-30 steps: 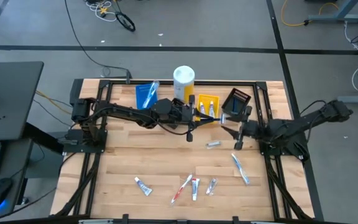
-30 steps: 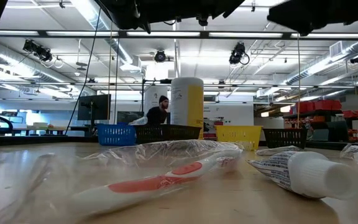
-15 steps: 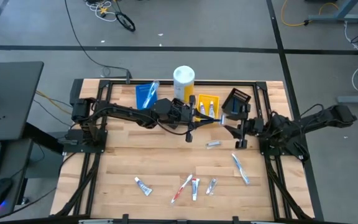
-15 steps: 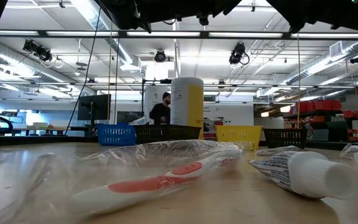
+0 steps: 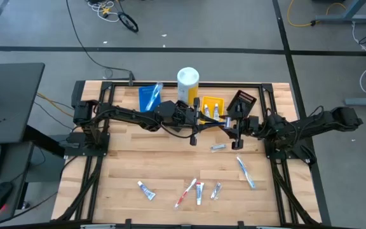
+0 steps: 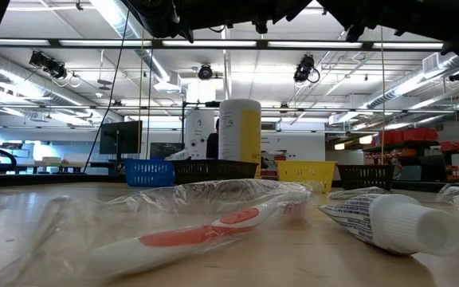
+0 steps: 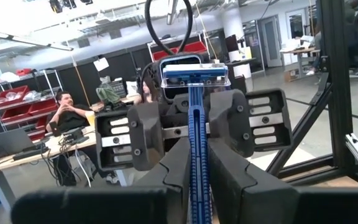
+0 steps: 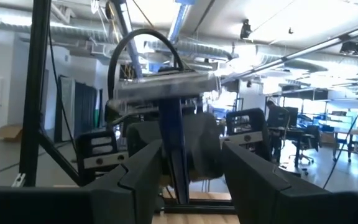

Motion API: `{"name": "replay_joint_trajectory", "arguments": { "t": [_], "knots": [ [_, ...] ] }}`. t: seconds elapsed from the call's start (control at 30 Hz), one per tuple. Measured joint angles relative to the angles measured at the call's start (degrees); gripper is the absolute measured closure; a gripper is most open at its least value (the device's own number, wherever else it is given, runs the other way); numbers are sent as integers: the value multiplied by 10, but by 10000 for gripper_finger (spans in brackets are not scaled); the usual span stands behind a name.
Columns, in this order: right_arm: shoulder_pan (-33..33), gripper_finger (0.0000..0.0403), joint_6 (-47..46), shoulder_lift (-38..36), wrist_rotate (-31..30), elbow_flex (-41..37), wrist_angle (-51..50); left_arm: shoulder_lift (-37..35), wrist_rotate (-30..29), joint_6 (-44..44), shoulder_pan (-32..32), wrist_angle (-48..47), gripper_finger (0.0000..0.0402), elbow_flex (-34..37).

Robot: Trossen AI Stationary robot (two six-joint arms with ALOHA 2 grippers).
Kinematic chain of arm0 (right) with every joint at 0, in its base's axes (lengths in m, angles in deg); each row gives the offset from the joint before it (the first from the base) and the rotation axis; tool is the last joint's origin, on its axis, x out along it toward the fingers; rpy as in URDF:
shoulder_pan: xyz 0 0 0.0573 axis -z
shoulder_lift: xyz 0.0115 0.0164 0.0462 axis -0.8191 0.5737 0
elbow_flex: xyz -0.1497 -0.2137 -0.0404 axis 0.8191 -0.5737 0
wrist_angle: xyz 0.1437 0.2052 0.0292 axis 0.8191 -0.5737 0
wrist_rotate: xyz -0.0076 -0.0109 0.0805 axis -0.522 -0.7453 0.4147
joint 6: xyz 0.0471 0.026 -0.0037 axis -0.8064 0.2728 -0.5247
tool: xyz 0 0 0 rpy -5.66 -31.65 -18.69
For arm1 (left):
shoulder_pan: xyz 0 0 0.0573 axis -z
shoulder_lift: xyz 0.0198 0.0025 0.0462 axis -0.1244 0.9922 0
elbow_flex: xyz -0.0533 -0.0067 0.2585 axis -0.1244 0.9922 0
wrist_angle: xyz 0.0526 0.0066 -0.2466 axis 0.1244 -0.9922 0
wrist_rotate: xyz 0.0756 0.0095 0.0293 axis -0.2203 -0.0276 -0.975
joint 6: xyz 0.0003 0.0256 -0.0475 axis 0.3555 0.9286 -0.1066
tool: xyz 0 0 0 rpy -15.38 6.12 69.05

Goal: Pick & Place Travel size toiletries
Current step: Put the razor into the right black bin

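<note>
Left gripper (image 7: pixel 194 180): clamped on the blue razor (image 7: pixel 193 124), mid-table.
Right gripper (image 8: pixel 185 168): partly open, facing it, fingers either side of the razor (not gripping).
Progress: handover apparently under way; two tubes lie in the yellow bin (image 5: pixel 213 111), six toiletries remain on the table (image 5: pixel 126 165).
Razor axis: along the left fingers, head outward toward the right gripper.
</note>
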Motion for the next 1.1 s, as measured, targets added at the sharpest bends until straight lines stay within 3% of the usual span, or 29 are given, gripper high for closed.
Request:
{"name": "replay_joint_trajectory", "arguments": {
  "t": [0.23, 0.5, 0.73, 1.1],
  "knots": [
    [3, 240, 0, 15, 15, 12, 12, 0, 0, 0, 0, -8, 351, 0],
    [3, 314, 0, 15, 15, 12, 12, 0, -21, 5, 0, -12, 353, 0],
    [3, 352, 1, 15, 14, 12, 13, 0, -23, 15, 0, -12, 346, 0],
    [3, 363, -15, 15, 13, 12, -2, 0, -36, 16, 1, -20, 332, 0]
  ]
}}
